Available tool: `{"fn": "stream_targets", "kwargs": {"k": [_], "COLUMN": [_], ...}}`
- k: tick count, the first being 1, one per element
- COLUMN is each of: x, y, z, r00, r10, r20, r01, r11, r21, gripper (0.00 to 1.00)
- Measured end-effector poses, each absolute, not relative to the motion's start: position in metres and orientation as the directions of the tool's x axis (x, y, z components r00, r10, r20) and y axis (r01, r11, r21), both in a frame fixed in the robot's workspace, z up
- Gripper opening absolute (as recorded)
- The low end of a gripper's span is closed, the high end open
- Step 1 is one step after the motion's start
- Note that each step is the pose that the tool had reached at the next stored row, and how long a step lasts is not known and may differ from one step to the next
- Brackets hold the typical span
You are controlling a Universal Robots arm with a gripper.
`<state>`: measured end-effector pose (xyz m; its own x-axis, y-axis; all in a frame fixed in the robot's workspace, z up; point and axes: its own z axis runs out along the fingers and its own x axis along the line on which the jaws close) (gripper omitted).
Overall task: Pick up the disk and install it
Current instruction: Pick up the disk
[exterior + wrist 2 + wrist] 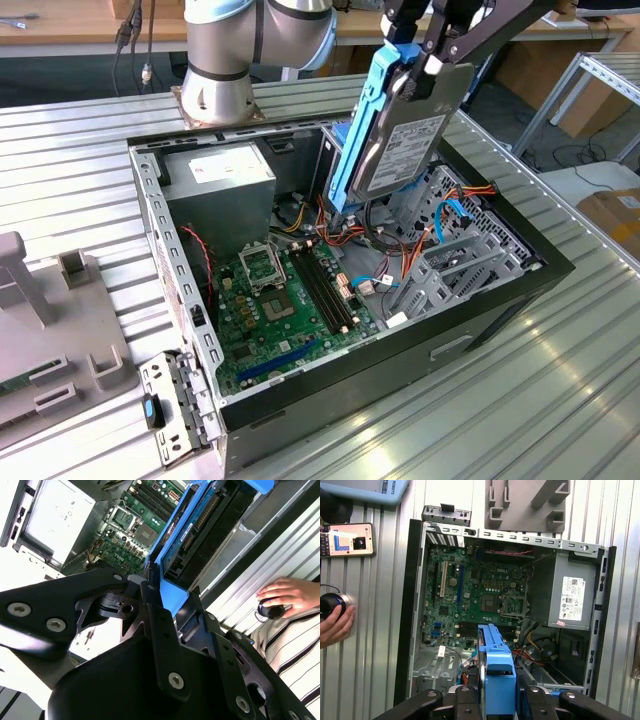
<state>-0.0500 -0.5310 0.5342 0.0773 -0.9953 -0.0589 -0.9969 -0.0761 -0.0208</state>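
- Above the drive-bay corner of the open black computer case (520, 292), black gripper (418, 68) pinches the flat silver-grey, blue-framed disk (405, 150), tilted.
- Best: level it, avoiding the red-orange cables (468, 190).

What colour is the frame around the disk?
Bright blue. The frame around the disk shows best in the exterior view.

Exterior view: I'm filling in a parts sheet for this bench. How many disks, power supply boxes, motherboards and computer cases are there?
disk: 1, gripped by the hand above the case
power supply box: 1
motherboard: 1
computer case: 1
Total: 4
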Motion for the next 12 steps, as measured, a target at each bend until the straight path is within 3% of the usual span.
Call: {"fn": "stream_targets", "kwargs": {"k": [12], "x": [-0.0483], "y": [-0.5311], "z": [0.5342], "r00": [0.077], "r10": [-0.995], "r20": [-0.059], "r01": [-0.997], "r11": [-0.076], "r21": [-0.021], "gripper": [0.37]}}
